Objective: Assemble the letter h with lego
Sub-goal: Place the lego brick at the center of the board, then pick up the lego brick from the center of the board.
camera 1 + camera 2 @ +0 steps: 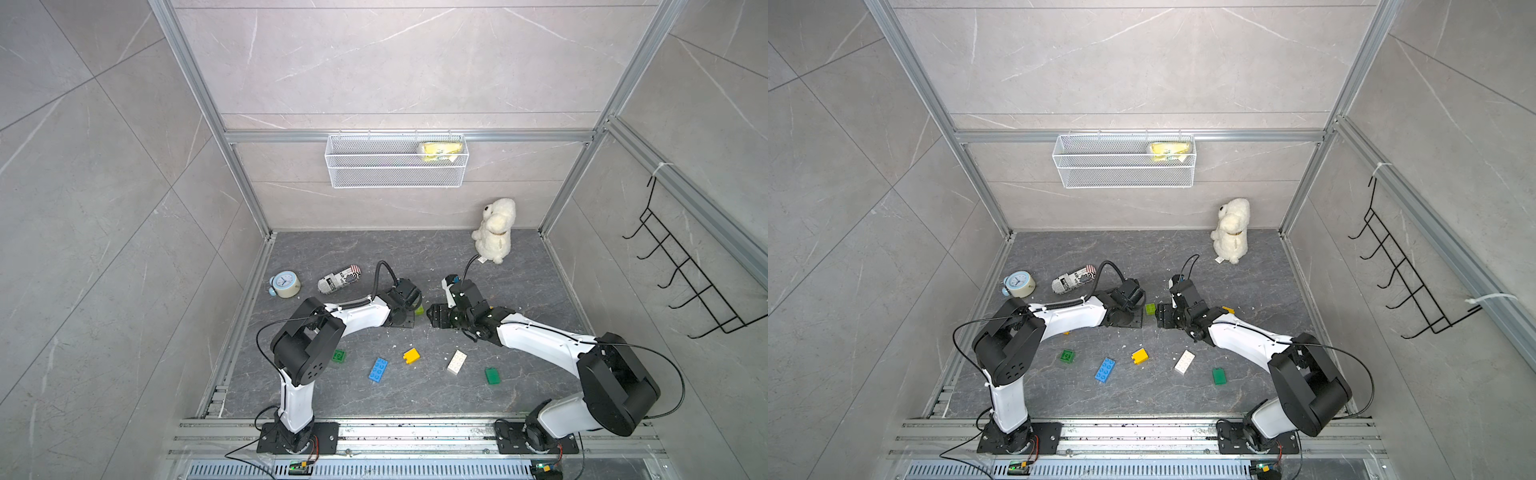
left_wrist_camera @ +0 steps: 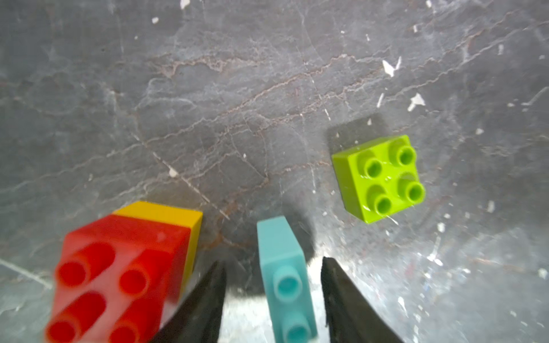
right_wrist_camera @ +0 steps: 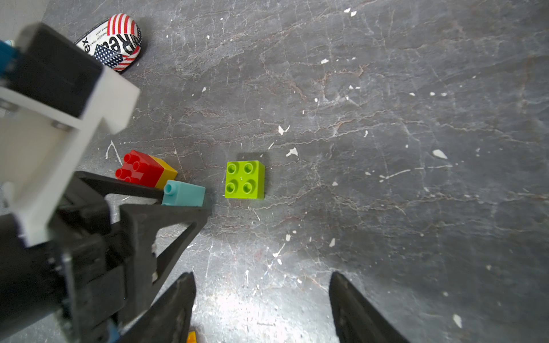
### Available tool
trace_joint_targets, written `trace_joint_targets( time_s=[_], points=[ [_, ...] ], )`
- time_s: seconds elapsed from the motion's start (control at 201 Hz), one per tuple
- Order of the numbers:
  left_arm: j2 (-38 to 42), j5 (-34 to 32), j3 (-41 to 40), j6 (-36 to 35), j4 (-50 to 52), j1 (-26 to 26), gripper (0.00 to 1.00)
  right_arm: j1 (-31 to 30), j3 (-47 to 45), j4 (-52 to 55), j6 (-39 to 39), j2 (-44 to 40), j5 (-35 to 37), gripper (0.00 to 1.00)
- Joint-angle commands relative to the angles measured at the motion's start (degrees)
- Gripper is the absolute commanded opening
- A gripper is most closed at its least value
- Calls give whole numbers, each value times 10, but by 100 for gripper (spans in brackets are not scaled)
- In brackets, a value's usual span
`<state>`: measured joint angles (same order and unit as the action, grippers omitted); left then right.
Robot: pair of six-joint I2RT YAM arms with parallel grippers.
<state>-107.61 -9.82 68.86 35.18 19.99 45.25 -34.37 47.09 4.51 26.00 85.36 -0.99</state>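
L gripper (image 2: 272, 262) is open: jaws apart w/ the lt-blue brick (image 2: 279, 237) btw them and a gap showing each side, so not gripped. R gripper (image 3: 262, 274) is open too, nothing btw its jaws, pointing toward the lime brick (image 3: 245, 179). Lime sits studs up, alone, btw the two grippers. Lt-blue is near lime on the L-arm side, not touching it. The red brick (image 2: 118, 276), joined to a yellow brick (image 2: 166, 212), lies past lt-blue, farther from lime. In a top view, on lime's arm-base side and well apart from it, all loose: green square (image 1: 338, 356), blue oblong (image 1: 378, 369), 2nd yellow (image 1: 411, 356), white oblong (image 1: 456, 361), dark-green piece (image 1: 492, 375). Plush (image 1: 494, 230) is well beyond lime, by the back wall.
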Motion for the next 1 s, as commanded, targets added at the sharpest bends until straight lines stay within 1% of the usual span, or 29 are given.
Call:
trace_joint_targets(
  time_s=[0.0, 0.075, 0.139, 0.219, 0.279, 0.304, 0.398, 0.483, 0.538, 0.597, 0.667, 0.722, 0.841, 0.951, 0.991],
  points=[
    [66, 11, 23, 7, 32, 9, 65, 2, -7, 1, 10, -13, 7, 74],
    [98, 16, 23, 23, 49, 18, 74, 2, -8, 2, 9, -14, 5, 74],
    [136, 24, 9, 60, 67, 25, 82, 2, -9, 3, 9, -20, 5, 74],
    [198, 39, -33, 144, 88, 27, 86, 2, -10, 5, 7, -26, 3, 75],
    [249, 39, -78, 233, 112, 30, 95, 2, -9, 6, 5, -27, -3, 76],
    [268, 42, -97, 272, 127, 31, 98, 2, -8, 8, 5, -27, -4, 76],
    [335, 42, -170, 392, 152, 48, 99, 2, -5, 9, 4, -24, -10, 76],
    [379, 3, -208, 504, 192, 85, 99, 2, -3, 12, 2, -23, -12, 77],
    [393, -17, -216, 558, 215, 107, 99, 2, -3, 14, 1, -21, -12, 78],
    [386, -28, -209, 628, 258, 124, 99, 2, -1, 17, -1, -17, -16, 79],
    [356, -29, -190, 679, 288, 141, 99, 2, 4, 22, -1, -11, -17, 79],
    [315, -25, -169, 716, 320, 148, 99, 2, 9, 29, -3, -6, -16, 80],
    [235, 3, -138, 751, 308, 150, 100, 2, 15, 37, -5, 1, -17, 80],
    [189, 4, -127, 779, 267, 149, 100, 2, 15, 37, -4, 0, -18, 81],
    [178, -4, -120, 791, 272, 149, 100, 2, 14, 37, -5, -2, -20, 81]
  ],
)
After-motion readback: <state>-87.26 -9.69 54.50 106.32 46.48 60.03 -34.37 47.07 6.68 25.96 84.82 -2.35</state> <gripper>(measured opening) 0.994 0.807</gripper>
